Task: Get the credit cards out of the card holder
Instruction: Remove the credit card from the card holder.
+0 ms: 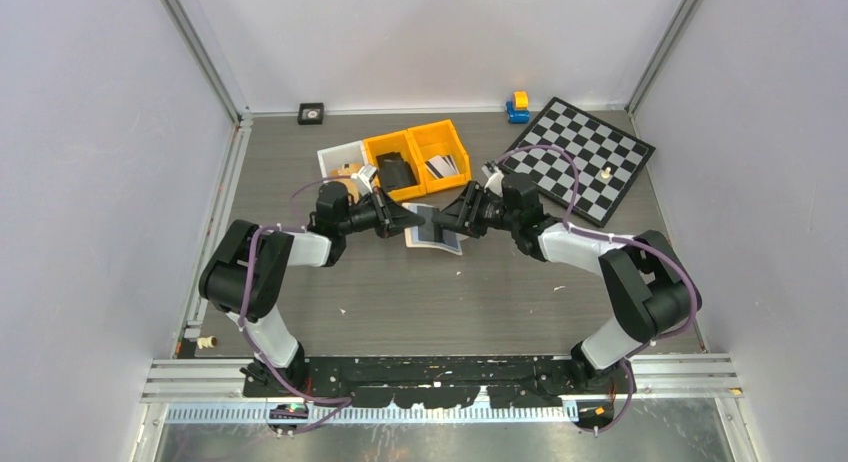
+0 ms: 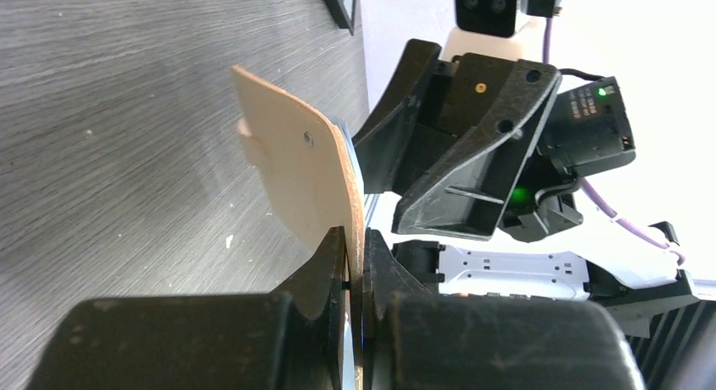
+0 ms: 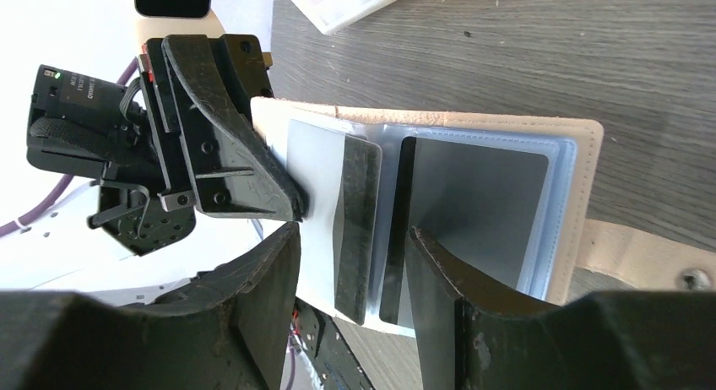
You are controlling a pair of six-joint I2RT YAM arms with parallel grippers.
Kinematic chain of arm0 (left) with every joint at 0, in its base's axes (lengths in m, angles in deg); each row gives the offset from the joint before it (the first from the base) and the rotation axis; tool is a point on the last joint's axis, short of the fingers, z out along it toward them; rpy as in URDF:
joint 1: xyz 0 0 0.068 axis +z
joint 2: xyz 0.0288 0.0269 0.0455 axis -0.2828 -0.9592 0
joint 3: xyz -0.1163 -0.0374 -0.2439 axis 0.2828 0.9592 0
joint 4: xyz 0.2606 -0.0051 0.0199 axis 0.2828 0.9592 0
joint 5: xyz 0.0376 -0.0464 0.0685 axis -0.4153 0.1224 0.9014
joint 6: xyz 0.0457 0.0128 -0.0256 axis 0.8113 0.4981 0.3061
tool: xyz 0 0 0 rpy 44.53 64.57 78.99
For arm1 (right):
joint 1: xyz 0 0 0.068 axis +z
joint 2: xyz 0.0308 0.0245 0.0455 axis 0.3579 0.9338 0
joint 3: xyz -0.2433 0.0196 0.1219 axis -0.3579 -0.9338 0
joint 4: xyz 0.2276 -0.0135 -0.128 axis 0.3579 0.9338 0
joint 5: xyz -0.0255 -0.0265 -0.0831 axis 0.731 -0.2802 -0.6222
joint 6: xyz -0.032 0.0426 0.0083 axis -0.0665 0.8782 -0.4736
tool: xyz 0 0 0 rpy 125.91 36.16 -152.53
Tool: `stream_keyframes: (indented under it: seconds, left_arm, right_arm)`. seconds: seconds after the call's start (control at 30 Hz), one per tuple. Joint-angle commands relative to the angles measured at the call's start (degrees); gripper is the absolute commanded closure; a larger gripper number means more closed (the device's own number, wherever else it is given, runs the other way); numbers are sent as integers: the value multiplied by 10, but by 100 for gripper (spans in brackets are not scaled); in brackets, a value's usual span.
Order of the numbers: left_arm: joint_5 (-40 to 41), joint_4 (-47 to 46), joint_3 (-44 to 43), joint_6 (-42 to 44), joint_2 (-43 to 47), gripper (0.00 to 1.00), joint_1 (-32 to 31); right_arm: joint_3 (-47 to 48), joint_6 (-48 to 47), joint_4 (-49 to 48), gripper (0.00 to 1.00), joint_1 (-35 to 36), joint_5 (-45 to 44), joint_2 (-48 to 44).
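Note:
The beige card holder (image 1: 436, 229) is held open above the table between both grippers. My left gripper (image 2: 355, 238) is shut on one beige cover (image 2: 295, 162), seen edge-on. In the right wrist view the holder (image 3: 583, 187) shows its see-through pockets, with a grey card (image 3: 473, 196) inside. My right gripper (image 3: 350, 234) is open, its fingers on either side of a card with a dark stripe (image 3: 356, 213) and a dark card edge (image 3: 394, 238), touching neither. The left gripper (image 3: 228, 154) pinches the far cover. A striped card (image 1: 441, 166) lies in the right orange bin.
Two orange bins (image 1: 418, 140) and a white tray (image 1: 338, 159) stand behind the grippers; a black wallet-like item (image 1: 396, 172) lies in the left bin. A chessboard (image 1: 580, 157) is at the back right, with a blue and yellow toy (image 1: 517, 107) behind it. A small black square (image 1: 311, 113) is by the back wall.

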Motion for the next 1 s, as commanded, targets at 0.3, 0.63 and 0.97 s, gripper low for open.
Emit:
stream_keyframes:
  seconds: [0.3, 0.63, 0.97]
  left_arm:
    - [-38, -138, 4, -69, -14, 100, 2]
    - [-26, -251, 30, -127, -27, 95, 19]
    - [-14, -316, 54, -159, -38, 90, 46]
  right_arm:
    - [-23, 76, -168, 73, 1, 70, 14]
    - [-64, 165, -338, 99, -26, 90, 25]
    - [-90, 136, -276, 99, -71, 43, -5]
